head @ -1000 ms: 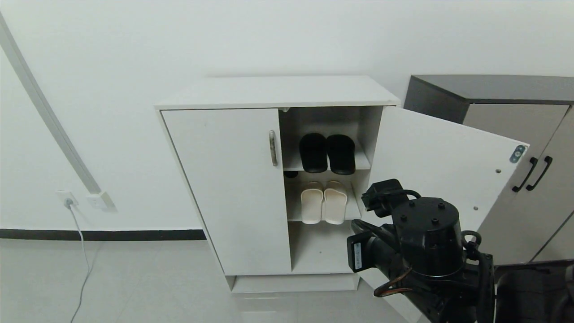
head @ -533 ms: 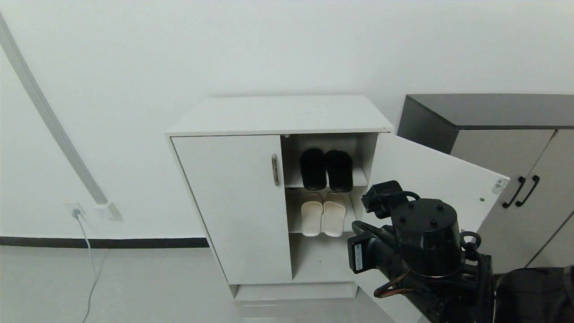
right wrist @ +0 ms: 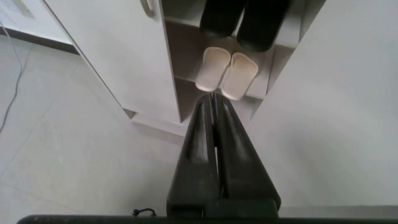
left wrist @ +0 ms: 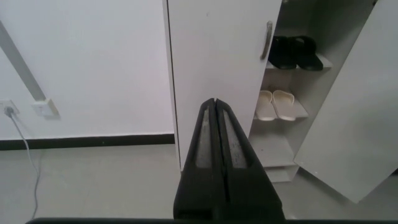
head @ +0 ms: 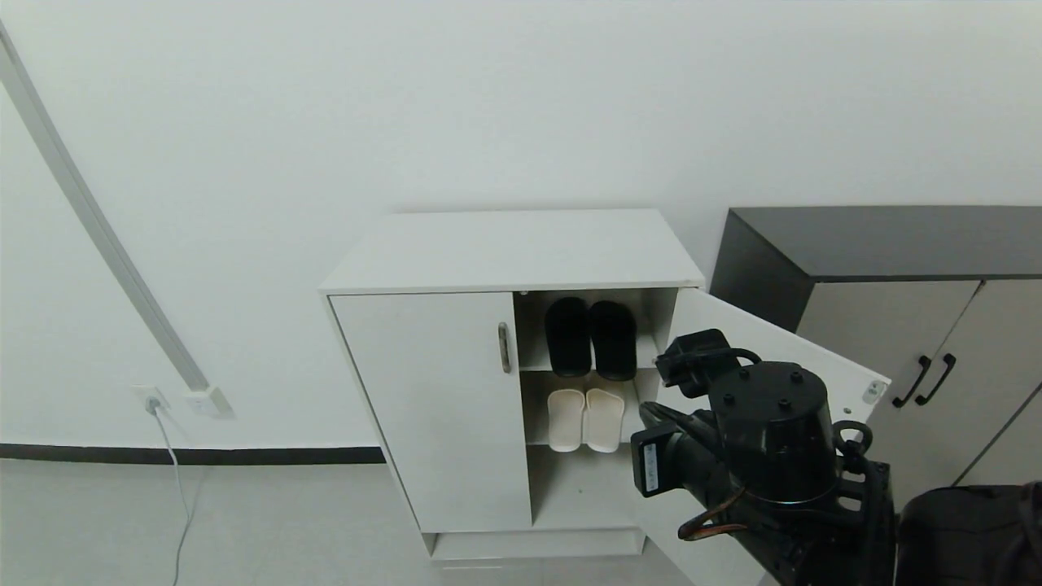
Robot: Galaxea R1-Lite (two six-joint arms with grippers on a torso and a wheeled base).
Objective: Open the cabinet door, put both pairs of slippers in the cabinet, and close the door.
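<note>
The left tool [left wrist: 215, 107] is seen pressed shut with nothing between its fingers, well apart from the white cabinet [head: 505, 252] that it faces. The right tool [right wrist: 213, 102] is likewise closed and empty. It is held before the open compartment, near the inner face of the open right door [left wrist: 348, 112]. Farther in, the white slippers [head: 584, 419] are set on the middle shelf and the black slippers [head: 590, 338] on the shelf above. The left door [head: 431, 407] is shut.

Open door [left wrist: 348, 106] beside bottom compartment [head: 574, 488]
</note>
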